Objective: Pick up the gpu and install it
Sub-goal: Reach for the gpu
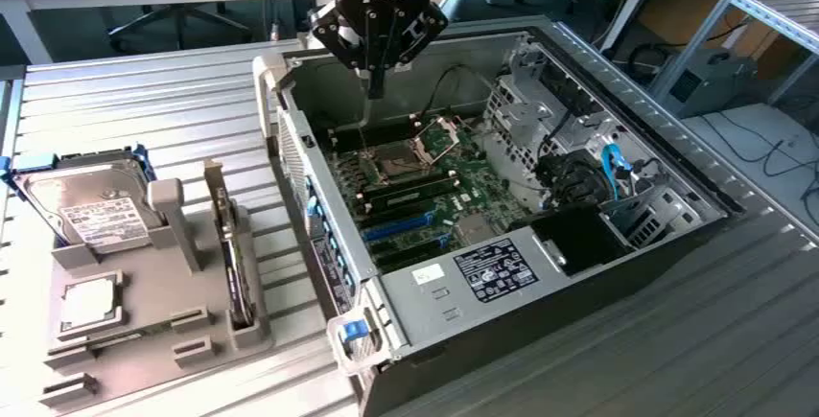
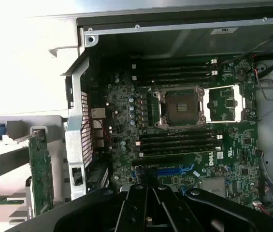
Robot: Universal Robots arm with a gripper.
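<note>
The end effector point(image 1: 374, 83) hangs fully closed and empty over the far end of the open computer case point(image 1: 297, 163), fingertips together and pointing down at the motherboard point(image 1: 423, 187) near its bare CPU socket point(image 2: 180, 107). The gpu point(image 1: 230, 249) is not under it: it stands on edge in the grey holder point(image 1: 148, 345) on the bench point(image 1: 128, 101), outside the case wall, well apart toward the exterior view's left and closer to that camera. Its long axis runs roughly parallel to that wall. Beyond it in the holder lies the hard drive point(image 1: 90, 208)
</note>
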